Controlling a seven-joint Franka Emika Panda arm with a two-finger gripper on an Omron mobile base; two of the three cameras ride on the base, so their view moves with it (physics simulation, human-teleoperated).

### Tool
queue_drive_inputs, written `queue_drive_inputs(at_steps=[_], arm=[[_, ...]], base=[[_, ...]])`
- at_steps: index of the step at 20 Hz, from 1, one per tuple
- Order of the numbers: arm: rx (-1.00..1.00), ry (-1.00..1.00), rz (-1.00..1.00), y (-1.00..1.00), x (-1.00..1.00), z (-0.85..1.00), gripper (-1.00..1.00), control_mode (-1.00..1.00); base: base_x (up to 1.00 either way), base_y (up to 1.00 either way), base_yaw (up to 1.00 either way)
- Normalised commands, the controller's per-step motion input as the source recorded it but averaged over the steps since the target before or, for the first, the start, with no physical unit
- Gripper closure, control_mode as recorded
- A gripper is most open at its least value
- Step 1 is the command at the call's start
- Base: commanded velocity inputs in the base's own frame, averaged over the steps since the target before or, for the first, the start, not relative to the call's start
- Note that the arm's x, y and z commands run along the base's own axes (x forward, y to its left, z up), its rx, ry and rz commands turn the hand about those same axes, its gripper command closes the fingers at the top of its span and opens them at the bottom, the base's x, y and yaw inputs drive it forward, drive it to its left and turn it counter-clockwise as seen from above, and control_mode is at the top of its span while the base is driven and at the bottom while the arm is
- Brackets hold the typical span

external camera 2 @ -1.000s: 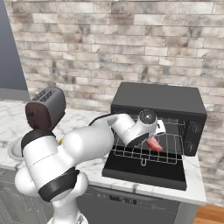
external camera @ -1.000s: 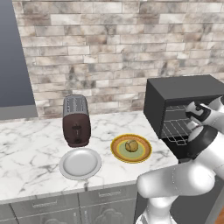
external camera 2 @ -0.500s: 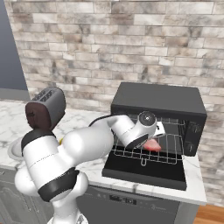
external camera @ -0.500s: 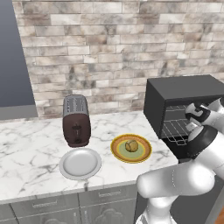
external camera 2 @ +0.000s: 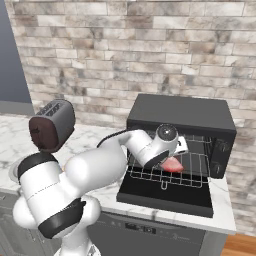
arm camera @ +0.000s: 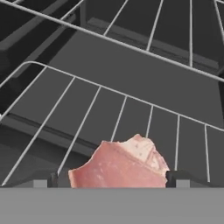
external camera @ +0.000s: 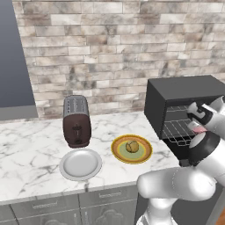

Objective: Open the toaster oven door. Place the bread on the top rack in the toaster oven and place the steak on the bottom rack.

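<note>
Bread (external camera: 131,146): on yellow-rimmed plate (external camera: 146,154) at desk (external camera: 26,149) centre, 9 o'clock of toaster oven (external camera: 184,92); not yet moved.
Grey plate (external camera: 80,164): bare, at 7 o'clock of bread, below slot toaster (external camera: 76,121).
Toaster oven door (external camera 2: 167,193): folded down flat, giving rack access.
Steak (external camera 2: 172,164): lying on bottom rack (external camera 2: 197,175), at 4 o'clock of wrist.
Tool (arm camera: 113,178): spread wide, fingertips (arm camera: 176,178) flanking steak, seemingly released.

Steak let go onto the lower rack

A second ago the steak (external camera 2: 172,164) hung tilted in the closed hand (arm camera: 113,178), above the wires. Now it lies flat on the bottom rack (external camera 2: 192,176) of the toaster oven (external camera 2: 182,120), and the hand's fingers (arm camera: 176,178) have spread wide apart to either side of the meat.
</note>
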Motion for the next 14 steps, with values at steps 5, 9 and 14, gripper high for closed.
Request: queue_drive_inputs(at_steps=[5, 9, 14], arm=[[0.00, 0.00, -0.11, 0.07, -0.20, 0.23, -1.00, -1.00], [0.01, 0.01, -0.27, 0.04, -0.32, 0.25, -1.00, -1.00], [0.03, 0.08, -0.35, 0.01, -0.34, 0.17, -1.00, -1.00]], base=[[0.00, 0.00, 0.00], [0.00, 0.00, 0.00], [0.00, 0.00, 0.00]])
